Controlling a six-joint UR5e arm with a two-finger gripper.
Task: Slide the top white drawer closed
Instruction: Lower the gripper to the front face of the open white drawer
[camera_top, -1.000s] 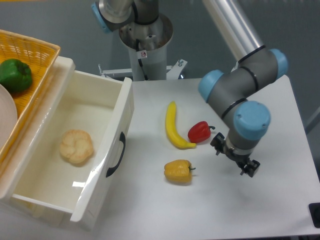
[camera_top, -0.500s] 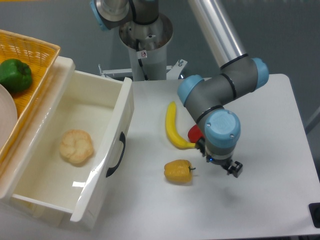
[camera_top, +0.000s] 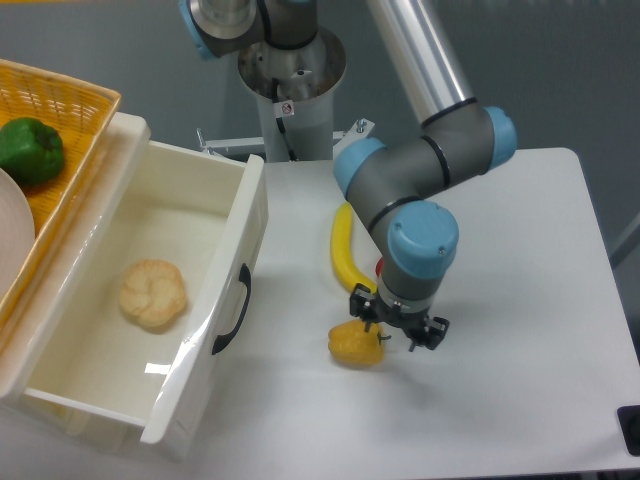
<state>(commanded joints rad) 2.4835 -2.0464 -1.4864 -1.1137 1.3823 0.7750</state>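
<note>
Pulled open at the frame's left, the glossy cream-white plastic drawer (camera_top: 215, 285) looks rigid, light and slippery, best pushed on its flat front beside the curved black handle (camera_top: 233, 309); the two-finger gripper (camera_top: 398, 325), low-centre, shows no readable jaw gap.

The arm swings in from the right side of the desk (camera_top: 520, 300) toward the middle, and the gripper (camera_top: 398, 328) now hangs right over the yellow pepper (camera_top: 352, 345), part of it covered. The wrist now hides nearly all of the red pepper (camera_top: 379, 267) and the lower end of the banana (camera_top: 345, 250).
</note>
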